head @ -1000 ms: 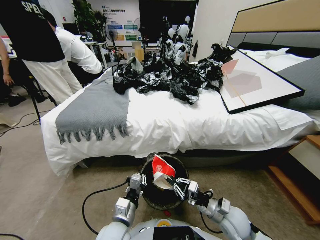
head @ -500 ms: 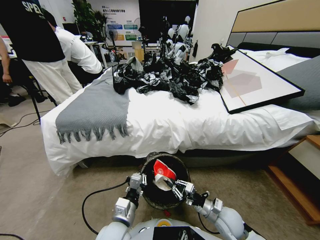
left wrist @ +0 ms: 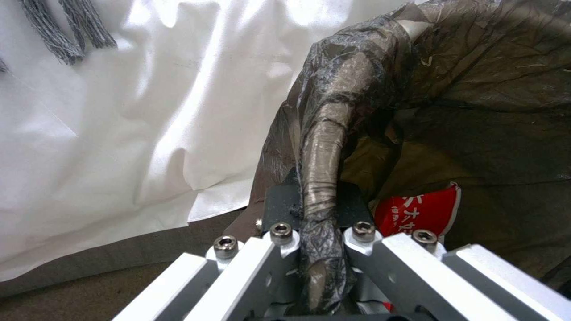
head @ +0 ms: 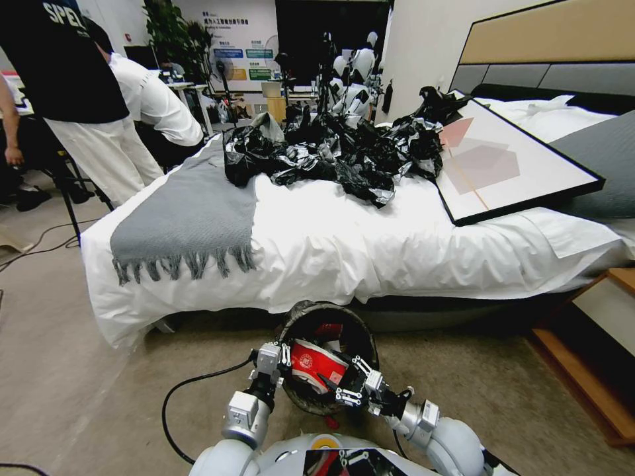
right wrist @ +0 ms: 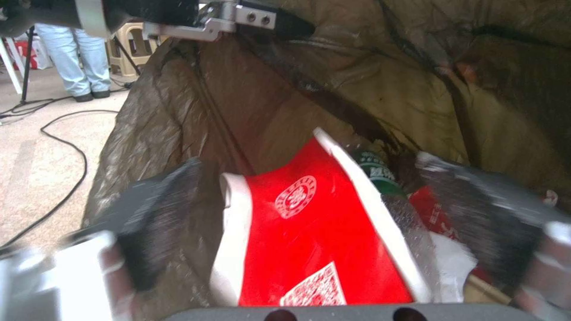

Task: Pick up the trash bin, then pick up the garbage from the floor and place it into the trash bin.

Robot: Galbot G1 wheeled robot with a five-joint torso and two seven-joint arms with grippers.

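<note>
Red-and-white wrapper point(head: 316, 364) dropped into trash bin point(head: 301, 316), between right gripper's point(head: 344, 387) spread fingers

Red-and-white wrapper point(right wrist: 309, 232) with white printed seal, black-lined trash bin point(head: 301, 317), grey fringed blanket point(head: 188, 218)

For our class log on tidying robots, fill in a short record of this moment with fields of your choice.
Setting: floor beside a bed
Left claw: shut on the trash bin rim
Right claw: open, at the bin's mouth
Red-and-white wrapper: between the open fingers, inside the bin
On the bed: black plastic bags, grey throw, framed picture
</note>
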